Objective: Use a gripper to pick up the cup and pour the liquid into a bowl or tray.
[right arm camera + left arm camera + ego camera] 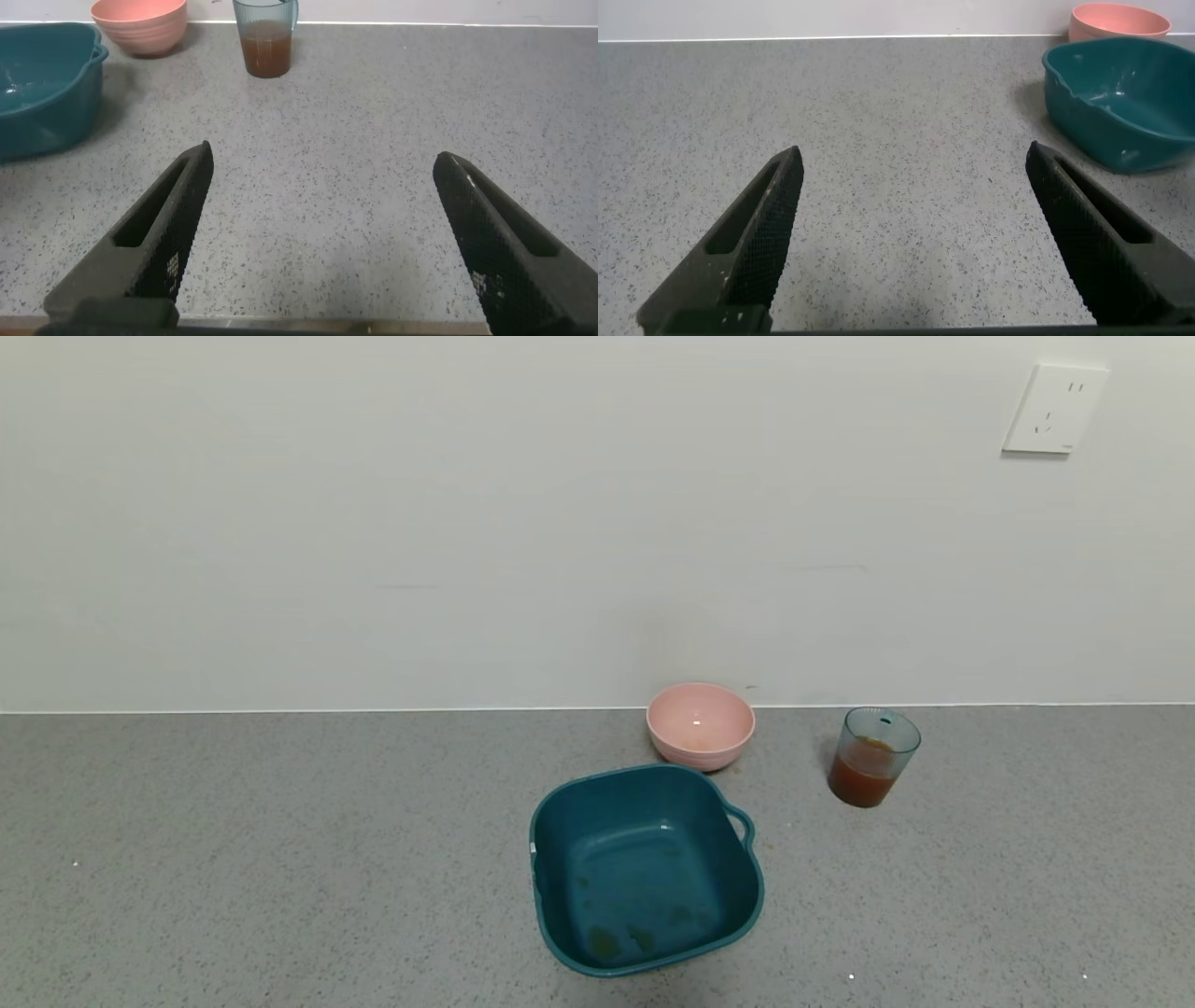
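The translucent blue-green cup (873, 756) stands upright on the grey counter near the wall, about half full of reddish-brown liquid (861, 781). It also shows in the right wrist view (265, 35). The pale pink bowl (700, 724) sits to its left by the wall, and shows in both wrist views (1117, 21) (139, 23). Neither arm shows in the head view. My left gripper (913, 163) is open over bare counter, well short of the tub. My right gripper (322, 163) is open and empty, well above the counter, with the cup far ahead of it.
A larger square teal tub (644, 868) with handles sits in front of the bowl, with small stains on its bottom; it shows in both wrist views (1120, 98) (42, 89). A white wall rises behind the counter, with a socket plate (1055, 409) at the upper right.
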`<state>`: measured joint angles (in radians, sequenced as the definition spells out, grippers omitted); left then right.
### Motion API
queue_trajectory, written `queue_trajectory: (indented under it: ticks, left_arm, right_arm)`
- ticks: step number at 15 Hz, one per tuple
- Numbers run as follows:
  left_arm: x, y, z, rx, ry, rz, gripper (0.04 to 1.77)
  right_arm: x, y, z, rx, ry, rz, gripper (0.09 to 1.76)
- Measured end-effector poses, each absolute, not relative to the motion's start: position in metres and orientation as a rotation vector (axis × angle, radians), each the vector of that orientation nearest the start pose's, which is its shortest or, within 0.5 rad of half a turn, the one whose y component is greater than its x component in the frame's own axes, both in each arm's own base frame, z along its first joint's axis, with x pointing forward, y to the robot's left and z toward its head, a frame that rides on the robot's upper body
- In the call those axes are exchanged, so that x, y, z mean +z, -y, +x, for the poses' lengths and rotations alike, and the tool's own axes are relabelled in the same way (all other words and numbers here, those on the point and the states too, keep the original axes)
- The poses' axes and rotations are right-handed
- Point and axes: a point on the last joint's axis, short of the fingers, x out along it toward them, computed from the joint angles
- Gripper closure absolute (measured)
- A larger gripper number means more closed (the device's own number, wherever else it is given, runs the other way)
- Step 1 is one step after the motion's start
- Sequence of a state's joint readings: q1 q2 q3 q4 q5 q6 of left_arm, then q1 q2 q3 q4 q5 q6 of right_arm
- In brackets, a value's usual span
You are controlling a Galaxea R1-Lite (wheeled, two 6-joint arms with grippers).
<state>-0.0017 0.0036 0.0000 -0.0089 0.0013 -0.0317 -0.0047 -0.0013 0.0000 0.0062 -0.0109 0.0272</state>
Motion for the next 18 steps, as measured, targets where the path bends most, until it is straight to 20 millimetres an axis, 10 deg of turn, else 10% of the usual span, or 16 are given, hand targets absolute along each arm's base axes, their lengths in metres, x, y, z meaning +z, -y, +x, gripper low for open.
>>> queue_trajectory:
  ticks: [18]
  left_arm:
    - [0.0765,-0.0001,-0.0225,-0.001,0.005,-0.032,0.09]
  right_arm:
    - [0.0744,0.0001,-0.0229,-0.013,-0.011,0.003,0.14]
